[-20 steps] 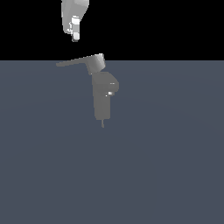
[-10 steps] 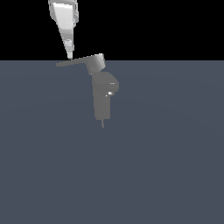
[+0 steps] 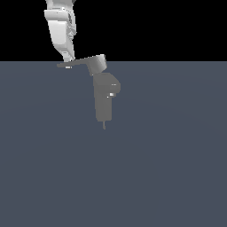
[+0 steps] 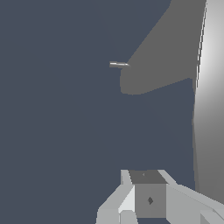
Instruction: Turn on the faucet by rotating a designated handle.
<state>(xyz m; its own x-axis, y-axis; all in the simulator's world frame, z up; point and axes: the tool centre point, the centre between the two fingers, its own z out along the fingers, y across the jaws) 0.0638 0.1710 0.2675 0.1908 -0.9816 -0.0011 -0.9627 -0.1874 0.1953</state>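
Since half a second earlier, the gripper [image 3: 67, 60] had descended onto the free end of the handle [image 3: 84, 64] topping the faucet [image 3: 105, 99], its jaw opening indeterminable, and the handle appeared unrotated, leaving the entire turn outstanding.

One faucet [image 3: 104, 99], one handle [image 3: 82, 63] (a single long lever) and one gripper [image 3: 67, 60].

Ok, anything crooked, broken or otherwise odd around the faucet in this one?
Nothing stands out. The faucet stands upright and looks intact, its handle reaching toward the exterior view's left. The claw sits at the lever's far end; contact can't be confirmed. No spill or stray item shows.
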